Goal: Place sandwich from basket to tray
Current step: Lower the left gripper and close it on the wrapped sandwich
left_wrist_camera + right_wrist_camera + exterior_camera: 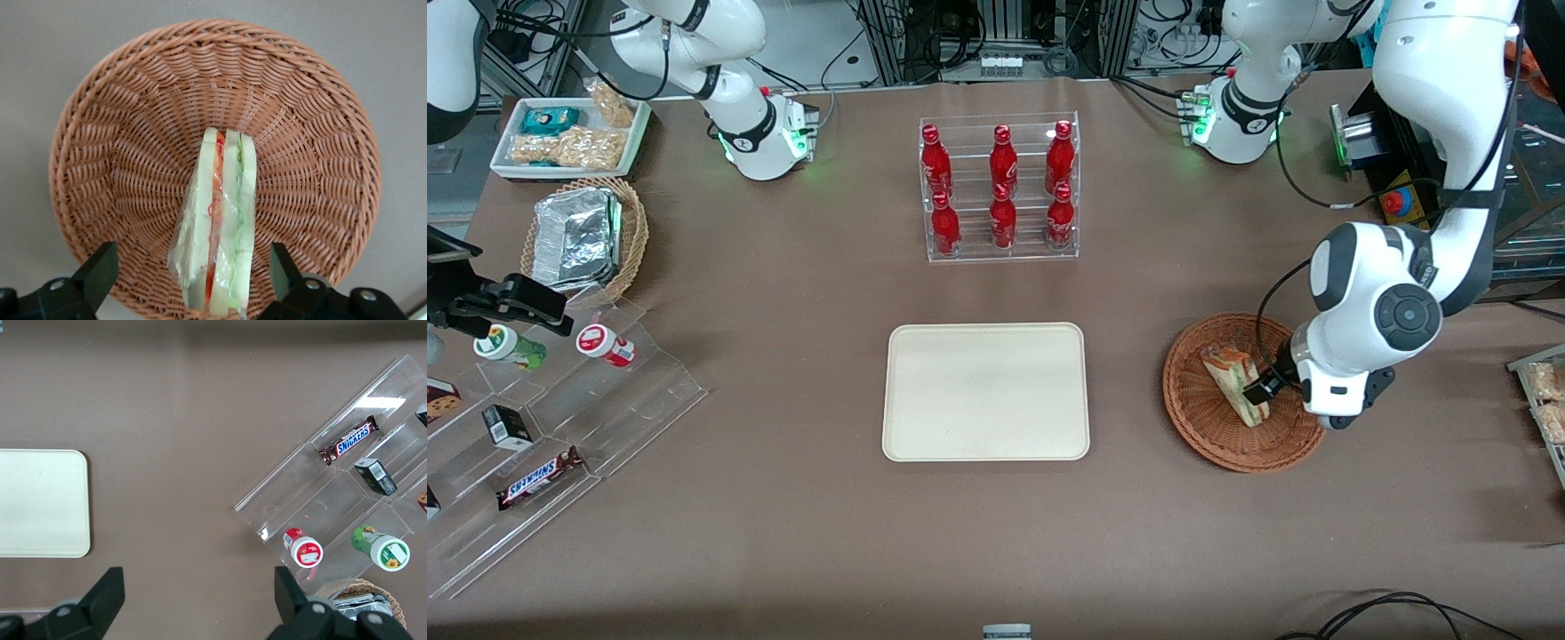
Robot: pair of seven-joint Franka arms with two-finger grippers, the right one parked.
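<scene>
The sandwich (pixel 1234 382), a clear-wrapped wedge of pale bread with red and green filling, lies in the round reddish-brown wicker basket (pixel 1192 404) toward the working arm's end of the table. In the left wrist view the sandwich (pixel 220 223) stands on edge in the basket (pixel 133 133). The left arm's gripper (pixel 1264 389) is well above the basket with the sandwich below its fingers (pixel 100 270); the gripper (pixel 193 270) is open, with a gap on each side of the sandwich. The cream tray (pixel 925 427) lies empty at the table's middle, beside the basket.
A clear rack of red bottles (pixel 1000 191) stands farther from the front camera than the tray. Toward the parked arm's end are a tan basket with a foil container (pixel 578 236), a white tray of snacks (pixel 569 138) and a clear stepped display (pixel 560 427) with small items.
</scene>
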